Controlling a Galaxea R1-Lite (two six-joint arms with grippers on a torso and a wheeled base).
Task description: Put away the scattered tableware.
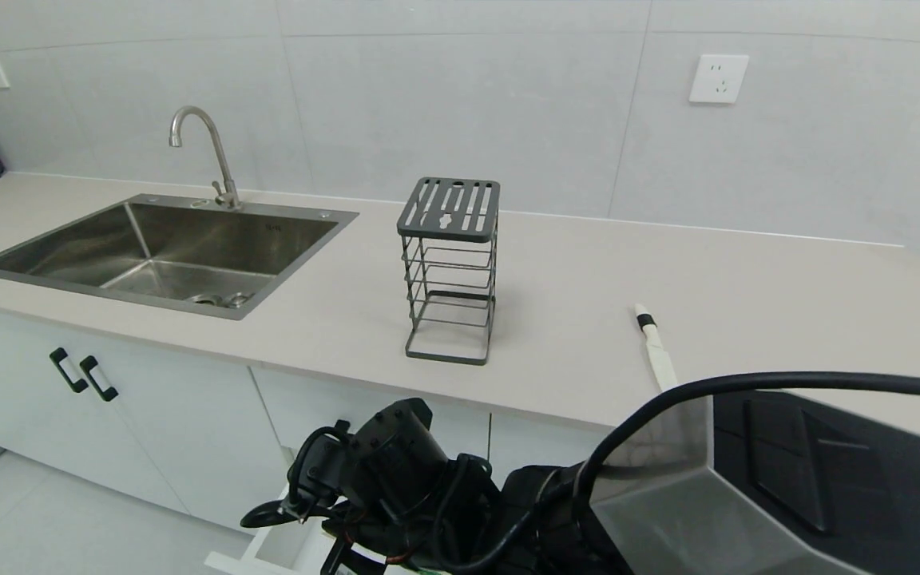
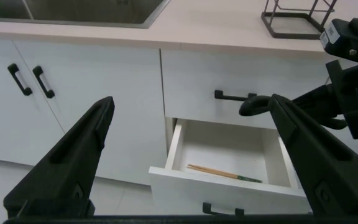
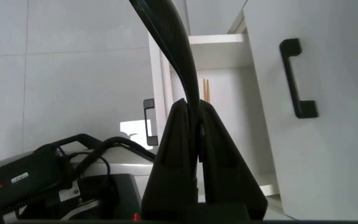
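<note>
My right gripper [image 1: 308, 499] hangs below the counter edge, over an open white drawer [image 1: 268, 551], shut on a black spoon [image 1: 262, 515]. The right wrist view has its fingers [image 3: 219, 168] pressed together on the spoon's curved handle [image 3: 173, 56]. A pair of wooden chopsticks [image 2: 222, 174] lies inside the drawer [image 2: 166, 177]. My left gripper [image 2: 191, 101] is open and holds nothing, low in front of the cabinets and facing the drawer. A white utensil with a black band [image 1: 654, 347] lies on the counter to the right.
A dark wire rack [image 1: 450, 271] stands mid-counter. A steel sink [image 1: 53, 263] with a faucet [image 1: 204, 152] is at the left. Cabinet doors with black handles [image 2: 33, 81] sit left of the drawer, and another drawer front [image 2: 229, 96] is above it.
</note>
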